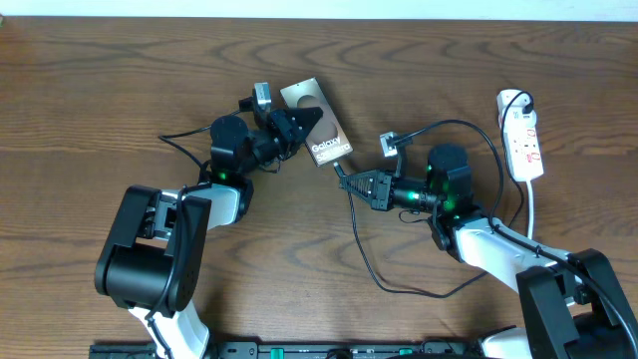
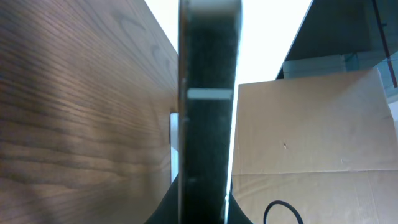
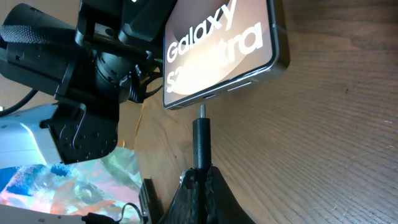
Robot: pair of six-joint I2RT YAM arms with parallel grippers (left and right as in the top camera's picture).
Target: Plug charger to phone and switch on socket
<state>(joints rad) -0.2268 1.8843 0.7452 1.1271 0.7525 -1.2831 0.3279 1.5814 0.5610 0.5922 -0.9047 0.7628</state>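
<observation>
The phone (image 1: 321, 126), a brown slab with white "Galaxy" lettering, is held by my left gripper (image 1: 295, 126), which is shut on its left side. In the left wrist view the phone (image 2: 208, 112) shows edge-on between the fingers. My right gripper (image 1: 349, 182) is shut on the charger plug (image 3: 201, 140). The plug's metal tip points at the phone's bottom edge (image 3: 217, 93), just short of it. The black charger cable (image 1: 364, 249) trails toward the table front. The white socket strip (image 1: 524, 140) with red switches lies at the far right, away from both grippers.
The socket's thick white cord (image 1: 532, 214) runs down toward my right arm. The right gripper's small wrist camera (image 1: 387, 145) sits between the phone and the right arm. The wooden table (image 1: 100, 100) extends to the left and back.
</observation>
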